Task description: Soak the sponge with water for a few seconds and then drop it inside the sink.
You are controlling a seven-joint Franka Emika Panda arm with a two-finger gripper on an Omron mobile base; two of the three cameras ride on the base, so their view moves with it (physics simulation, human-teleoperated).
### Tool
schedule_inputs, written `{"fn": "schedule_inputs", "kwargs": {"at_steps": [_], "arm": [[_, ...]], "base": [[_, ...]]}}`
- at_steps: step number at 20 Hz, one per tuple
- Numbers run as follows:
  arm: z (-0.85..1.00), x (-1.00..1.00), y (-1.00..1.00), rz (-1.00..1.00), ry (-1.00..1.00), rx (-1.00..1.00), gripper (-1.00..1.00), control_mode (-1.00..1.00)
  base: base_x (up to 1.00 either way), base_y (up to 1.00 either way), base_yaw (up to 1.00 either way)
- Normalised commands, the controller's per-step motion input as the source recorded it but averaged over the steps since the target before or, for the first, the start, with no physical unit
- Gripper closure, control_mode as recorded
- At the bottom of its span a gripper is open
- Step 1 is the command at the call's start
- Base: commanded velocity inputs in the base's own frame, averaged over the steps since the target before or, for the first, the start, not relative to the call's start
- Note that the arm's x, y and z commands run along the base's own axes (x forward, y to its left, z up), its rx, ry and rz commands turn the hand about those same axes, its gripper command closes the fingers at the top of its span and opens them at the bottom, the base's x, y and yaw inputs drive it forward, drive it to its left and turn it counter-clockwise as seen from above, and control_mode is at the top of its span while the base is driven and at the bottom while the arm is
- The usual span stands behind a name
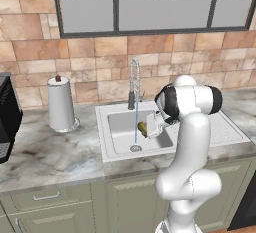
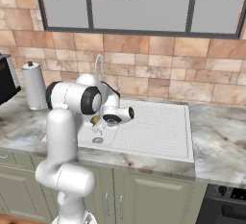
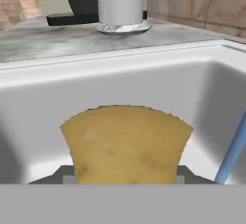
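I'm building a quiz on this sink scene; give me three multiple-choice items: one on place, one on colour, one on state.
1. Where is the sponge?
A. on the drainboard
B. held over the sink basin
C. beside the paper towel roll

2. What colour is the water stream?
A. pale blue
B. green
C. red

3. How is the gripper?
A. wide open, empty
B. shut on the sponge
C. resting on the counter

B: it sits between the fingers above the basin. A: a thin blue line falls from the faucet. B: the jaws clamp the sponge.

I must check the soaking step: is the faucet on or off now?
On. A thin blue stream of water falls from the faucet into the sink, just beside the sponge held by the gripper.
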Motion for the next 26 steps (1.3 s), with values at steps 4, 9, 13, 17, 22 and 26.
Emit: {"fn": "schedule_inputs", "kwargs": {"at_steps": [4, 9, 13, 17, 22, 26], "arm": [[0.00, 0.01, 0.00, -0.06, 0.18, -0.03, 1.00, -1.00], [0.00, 0.23, 0.00, -0.13, 0.28, -0.04, 1.00, -1.00], [0.06, 0.15, -0.09, -0.15, 0.29, -0.01, 1.00, -1.00], [0.04, 0.00, -0.11, -0.12, 0.26, 0.00, 1.00, -1.00], [0.00, 0.00, -0.05, -0.12, 0.21, -0.05, 1.00, -1.00], [-0.07, 0.05, 0.00, -0.15, 0.13, -0.15, 1.00, -1.00]], "base": [[0.00, 0.00, 0.00], [0.00, 0.00, 0.00], [0.00, 0.00, 0.00], [0.00, 0.00, 0.00], [0.00, 0.00, 0.00], [0.00, 0.00, 0.00]]}}
